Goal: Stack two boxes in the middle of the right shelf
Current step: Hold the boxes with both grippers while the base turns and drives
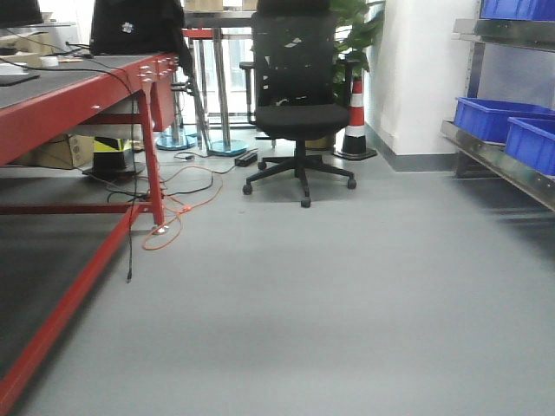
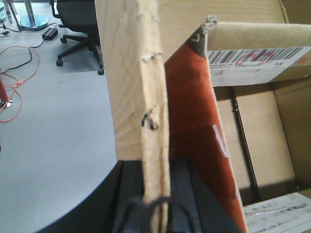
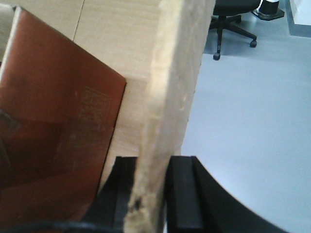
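Box flap (image 2: 153,97) clamped tight by left gripper (image 2: 155,206); right gripper (image 3: 151,191) clamped tight on a cardboard flap (image 3: 172,73). Count: two grippers, one open box (image 2: 257,141).

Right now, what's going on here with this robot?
Both arms hold an open cardboard carton by its walls. The left gripper is shut on one wall edge and the right gripper on another. The front camera faces open floor, with the steel shelf ahead on the right carrying blue bins. The carton is not on the shelf yet.
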